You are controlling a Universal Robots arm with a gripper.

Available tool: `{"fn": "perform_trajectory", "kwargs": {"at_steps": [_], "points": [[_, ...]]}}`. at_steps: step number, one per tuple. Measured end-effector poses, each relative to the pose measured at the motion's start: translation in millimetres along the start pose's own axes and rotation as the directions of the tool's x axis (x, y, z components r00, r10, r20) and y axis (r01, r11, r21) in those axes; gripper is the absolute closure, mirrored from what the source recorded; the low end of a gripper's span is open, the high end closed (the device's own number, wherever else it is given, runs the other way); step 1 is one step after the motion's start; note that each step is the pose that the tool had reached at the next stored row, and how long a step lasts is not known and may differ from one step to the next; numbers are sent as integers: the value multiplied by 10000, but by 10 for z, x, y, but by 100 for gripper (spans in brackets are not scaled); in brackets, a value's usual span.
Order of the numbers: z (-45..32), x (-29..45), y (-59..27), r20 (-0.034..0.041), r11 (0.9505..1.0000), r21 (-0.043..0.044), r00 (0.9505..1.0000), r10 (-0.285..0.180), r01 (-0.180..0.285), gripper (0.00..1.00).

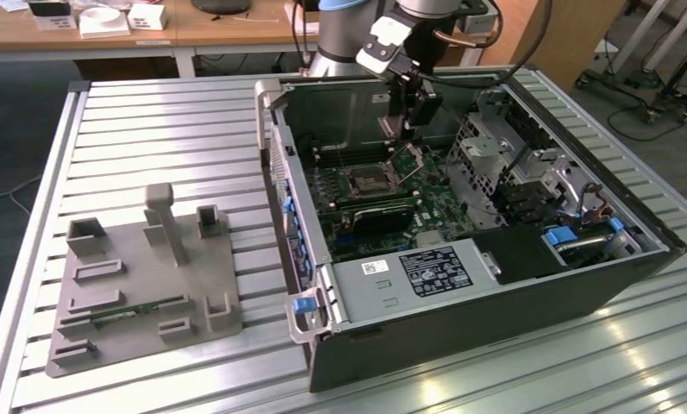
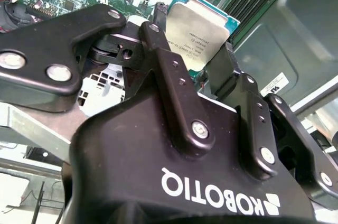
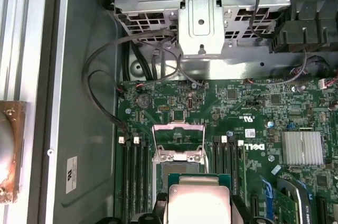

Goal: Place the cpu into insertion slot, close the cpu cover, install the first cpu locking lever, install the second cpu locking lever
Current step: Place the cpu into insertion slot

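Note:
In both wrist views my gripper (image 2: 194,49) is shut on the cpu (image 2: 199,26), a silvery square chip on a green base, with one black finger at each side edge. In the exterior view the gripper (image 1: 411,131) hangs inside the open computer case, just above and behind the insertion slot (image 1: 361,183). The first wrist view has the cpu (image 3: 198,203) low over the dark insertion slot (image 3: 178,168), hiding part of it. The cpu cover (image 3: 178,140), a thin metal frame, stands swung open at the slot's far side.
Memory slots (image 3: 134,176) flank the socket on both sides. A metal drive cage (image 3: 199,18) and loose cables (image 3: 105,76) sit beyond it. In the exterior view a power supply box (image 1: 419,272) fills the case front, and a grey fixture plate (image 1: 148,285) lies on the slatted table.

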State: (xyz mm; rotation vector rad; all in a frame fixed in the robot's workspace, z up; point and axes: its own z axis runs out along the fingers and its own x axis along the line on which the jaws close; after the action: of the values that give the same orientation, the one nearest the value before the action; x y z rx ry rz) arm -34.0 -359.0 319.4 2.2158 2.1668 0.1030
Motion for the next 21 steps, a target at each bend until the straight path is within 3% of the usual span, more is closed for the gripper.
{"fn": "perform_trajectory", "kwargs": {"at_steps": [5,15,21], "points": [[56,-1,-5,-4,10000,0,10000,1,-1,46],[69,0,-5,-9,10000,-2,10000,1,-1,46],[171,10,-27,-14,10000,1,10000,-44,44,46]]}}
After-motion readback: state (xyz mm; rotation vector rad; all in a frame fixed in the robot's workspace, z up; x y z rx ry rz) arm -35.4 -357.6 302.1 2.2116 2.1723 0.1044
